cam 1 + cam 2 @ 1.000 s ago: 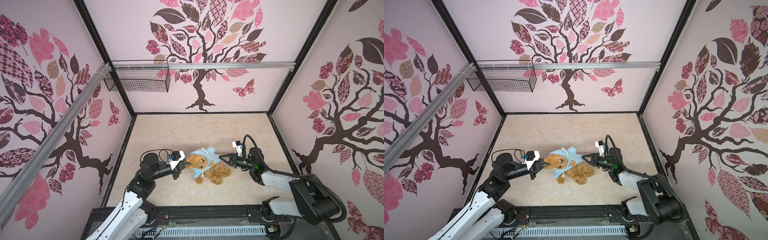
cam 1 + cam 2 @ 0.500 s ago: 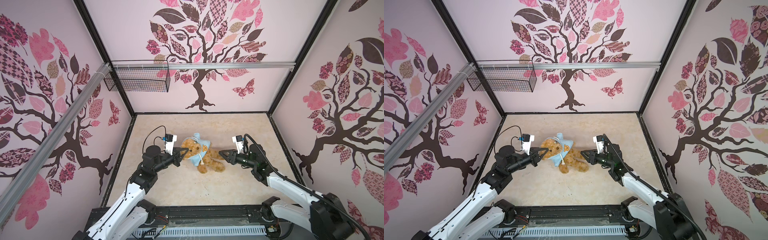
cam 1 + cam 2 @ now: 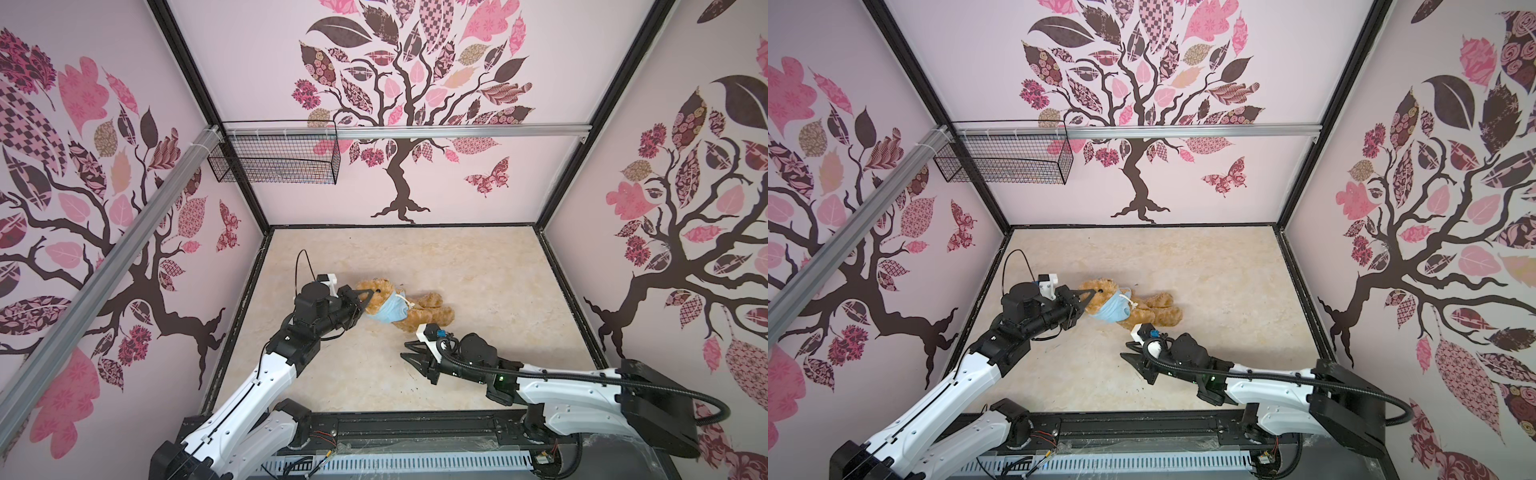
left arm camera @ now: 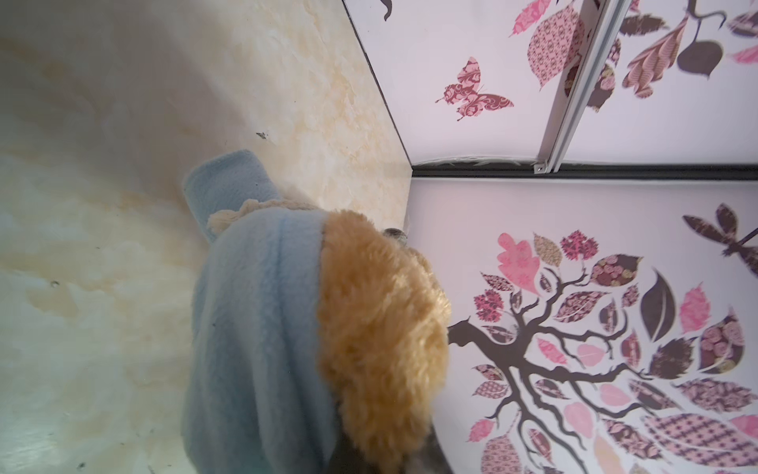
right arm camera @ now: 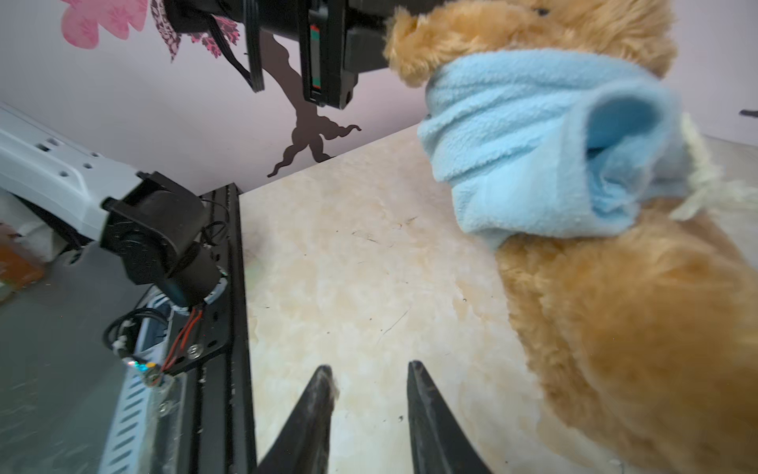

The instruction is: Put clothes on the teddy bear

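Note:
The golden-brown teddy bear (image 3: pixel 428 309) (image 3: pixel 1152 309) hangs by its head above the beige table, head to the left. A light blue shirt (image 3: pixel 388 311) (image 3: pixel 1111 311) is bunched round its neck and chest; one empty sleeve (image 5: pixel 615 135) gapes open. My left gripper (image 3: pixel 366 297) (image 3: pixel 1090 298) is shut on the fur of the bear's head (image 4: pixel 381 328); its fingertips are buried in fur in the left wrist view. My right gripper (image 3: pixel 409 352) (image 5: pixel 370 369) is open and empty above bare table in front of the bear, apart from it.
A black wire basket (image 3: pixel 274 160) hangs from the aluminium rail (image 3: pixel 457 131) at the back left. Walls close the table on three sides. A black frame bar (image 3: pixel 415 417) runs along the front edge, close to the right arm.
My right gripper has opened and drawn back from the bear toward the front. The left gripper has carried the bear's head back and to the left. The shirt now sits bunched round the neck.

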{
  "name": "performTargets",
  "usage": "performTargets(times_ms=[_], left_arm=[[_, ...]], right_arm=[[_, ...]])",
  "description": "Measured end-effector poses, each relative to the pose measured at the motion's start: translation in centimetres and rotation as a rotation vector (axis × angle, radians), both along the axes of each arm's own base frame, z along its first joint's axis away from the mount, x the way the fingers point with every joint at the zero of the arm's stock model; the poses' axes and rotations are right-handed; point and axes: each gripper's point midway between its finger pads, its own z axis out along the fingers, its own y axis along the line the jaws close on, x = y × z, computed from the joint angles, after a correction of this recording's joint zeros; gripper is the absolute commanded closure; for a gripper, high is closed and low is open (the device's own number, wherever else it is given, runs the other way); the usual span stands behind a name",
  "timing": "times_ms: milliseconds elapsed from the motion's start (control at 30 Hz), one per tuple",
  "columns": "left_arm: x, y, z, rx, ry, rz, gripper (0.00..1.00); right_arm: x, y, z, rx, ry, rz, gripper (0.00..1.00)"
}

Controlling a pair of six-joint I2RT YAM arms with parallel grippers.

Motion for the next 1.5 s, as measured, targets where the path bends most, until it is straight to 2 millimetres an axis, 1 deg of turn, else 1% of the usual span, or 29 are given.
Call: performTargets(times_ms=[100, 200, 267, 467, 533, 667, 900, 1233, 1500], left_arm=[[-0.1, -0.2, 0.3, -0.058, 0.038, 0.018, 1.00], [-0.2, -0.5, 0.6, -0.096, 0.062, 0.022, 1.00], [-0.3, -0.7, 0.7, -0.112, 0.072, 0.023, 1.00], [-0.3, -1.3, 0.8, -0.141, 0.089, 0.016, 1.00], [-0.3, -1.4, 0.8, -0.144, 0.093, 0.014, 1.00], [-0.2, -1.7, 0.5, -0.150, 0.105, 0.011, 1.00], [-0.1, -1.8, 0.5, -0.153, 0.108, 0.010, 1.00], [0.0, -2.0, 0.5, -0.160, 0.108, 0.008, 1.00], [-0.1, -2.6, 0.8, -0.175, 0.103, -0.004, 1.00]], right_arm=[[1.5, 0.3, -1.1, -0.026, -0.050, -0.056, 0.72], [2.9, 0.7, -1.5, -0.041, -0.099, -0.109, 0.74], [3.7, 1.0, -1.4, -0.042, -0.129, -0.140, 0.76], [6.0, 1.4, 0.0, -0.028, -0.229, -0.241, 0.78], [6.6, 1.4, -0.1, -0.037, -0.249, -0.269, 0.78], [7.5, 0.9, -0.9, -0.074, -0.280, -0.322, 0.81], [8.2, 0.1, -0.8, -0.096, -0.309, -0.382, 0.83], [8.1, -0.9, -1.6, -0.117, -0.308, -0.403, 0.82], [8.2, -0.8, -0.9, -0.102, -0.329, -0.405, 0.82]])
